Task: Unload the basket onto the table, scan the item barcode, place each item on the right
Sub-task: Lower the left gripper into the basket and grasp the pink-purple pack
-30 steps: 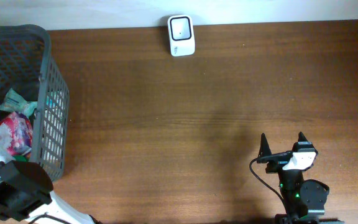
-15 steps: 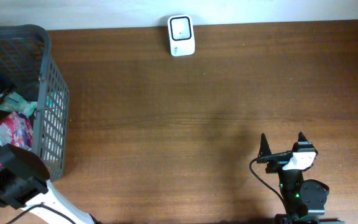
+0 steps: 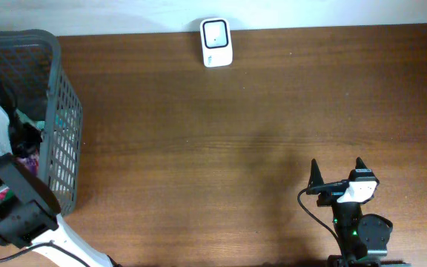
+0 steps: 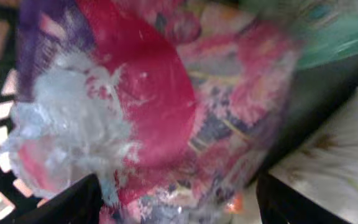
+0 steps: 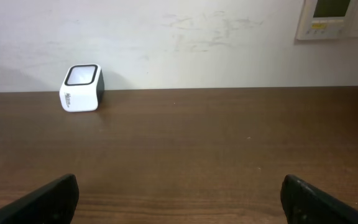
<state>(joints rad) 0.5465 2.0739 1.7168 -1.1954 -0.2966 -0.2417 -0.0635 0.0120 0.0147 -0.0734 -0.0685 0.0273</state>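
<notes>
Left wrist view shows the left gripper (image 4: 178, 186) down inside the basket (image 3: 59, 111) at nine o'clock of the table (image 3: 199, 148). Its jaws stand wide on either side of a pink crinkly packet (image 4: 166, 106), not visibly pressing it. A pinch on loose film alone could slip on the lift, or drag up the green wrapper (image 4: 328, 37) at the packet's two o'clock. No barcode shows, so the packet may meet the scanner (image 3: 216, 42), at twelve o'clock, wrong face on. The right gripper (image 3: 336, 165) sits wide and empty at five o'clock.
</notes>
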